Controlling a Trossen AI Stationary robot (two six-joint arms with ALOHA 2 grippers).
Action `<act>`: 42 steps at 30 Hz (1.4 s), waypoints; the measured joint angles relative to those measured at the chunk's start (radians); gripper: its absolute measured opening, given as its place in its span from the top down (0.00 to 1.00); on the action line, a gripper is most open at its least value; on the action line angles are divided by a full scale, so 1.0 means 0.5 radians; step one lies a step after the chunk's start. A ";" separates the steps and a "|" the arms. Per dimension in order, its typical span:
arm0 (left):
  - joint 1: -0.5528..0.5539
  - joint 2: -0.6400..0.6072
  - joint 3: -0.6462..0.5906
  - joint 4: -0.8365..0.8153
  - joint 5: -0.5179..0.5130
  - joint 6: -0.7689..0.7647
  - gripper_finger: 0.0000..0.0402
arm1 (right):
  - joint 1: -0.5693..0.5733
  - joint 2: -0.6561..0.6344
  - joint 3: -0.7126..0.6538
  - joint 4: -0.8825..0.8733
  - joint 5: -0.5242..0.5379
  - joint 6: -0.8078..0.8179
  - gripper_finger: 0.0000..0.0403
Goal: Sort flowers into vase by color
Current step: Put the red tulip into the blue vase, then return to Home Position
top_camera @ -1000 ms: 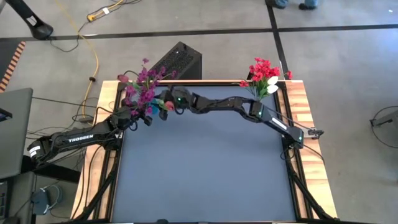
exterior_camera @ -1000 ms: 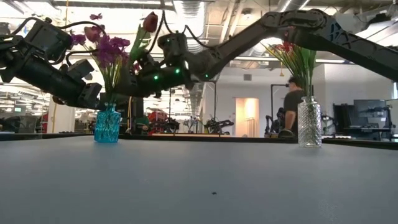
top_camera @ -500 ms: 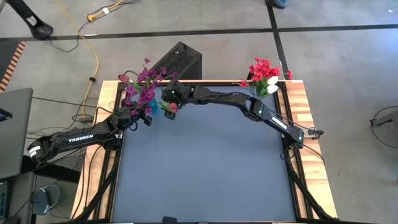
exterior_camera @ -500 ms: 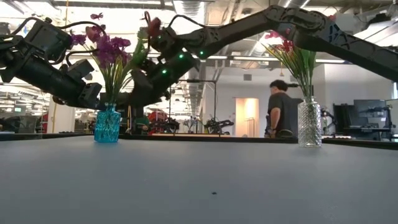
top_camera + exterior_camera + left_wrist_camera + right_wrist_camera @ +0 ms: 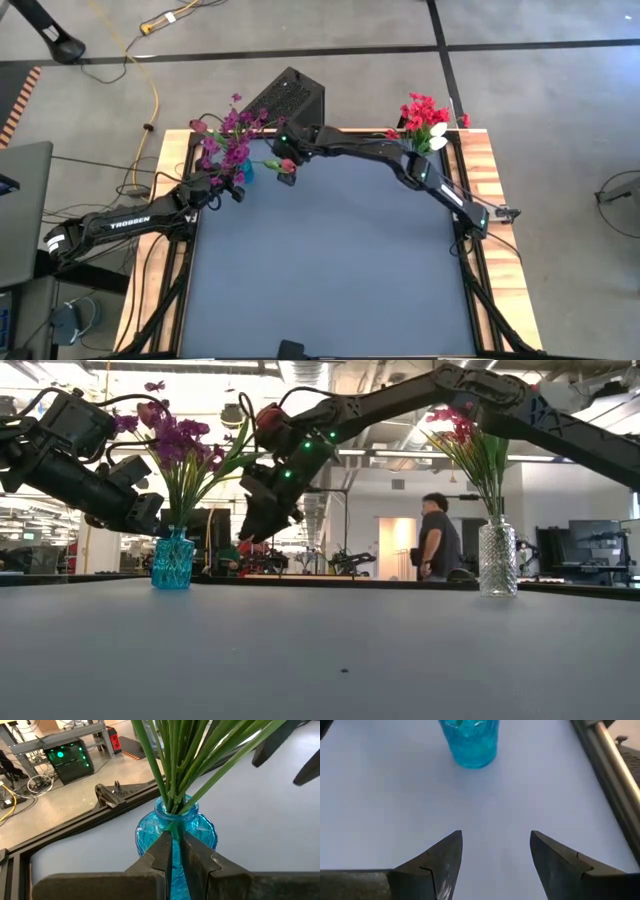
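Now that the right gripper [image 5: 492, 865] has spread its fingers partway and holds nothing, the red tulip-like flower [image 5: 268, 415] it was carrying a second ago is released. The bloom rests at the edge of the magenta-purple flowers [image 5: 172, 435] in the blue vase [image 5: 172, 559], just beside the arm's wrist in the low view. Its stem is hidden behind the arm, so whether it sits fully inside the vase neck cannot be confirmed.

Compared with half a second ago, the right gripper has lowered and drawn back from the bouquet toward the table's centre, and it points down at bare tabletop with the vase ahead of it.

At the far left of the table, the left gripper [image 5: 172, 852] remains nearly closed and empty, its tips just in front of the vase body.

At the far right corner, the clear vase [image 5: 497, 560] carries the red and white flowers [image 5: 425, 120]. Since a red bloom now stands among purple ones, the colour sort appears questionable.
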 joint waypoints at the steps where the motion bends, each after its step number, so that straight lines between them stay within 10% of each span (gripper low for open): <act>1: 0.000 0.000 0.000 0.000 0.000 0.000 0.94 | -0.006 -0.008 -0.001 -0.017 0.013 0.000 0.35; 16: -0.009 -0.002 0.086 -0.170 0.010 -0.013 0.92 | 0.020 -0.416 0.000 -0.432 0.841 -0.106 0.35; 27: -0.078 -0.277 0.467 -1.234 0.066 -0.184 0.72 | 0.016 -0.635 0.000 -0.635 0.862 -0.105 0.35; 42: -0.229 -0.639 0.517 -1.163 0.564 -0.327 0.72 | 0.004 -0.636 0.000 -0.680 0.849 -0.107 0.35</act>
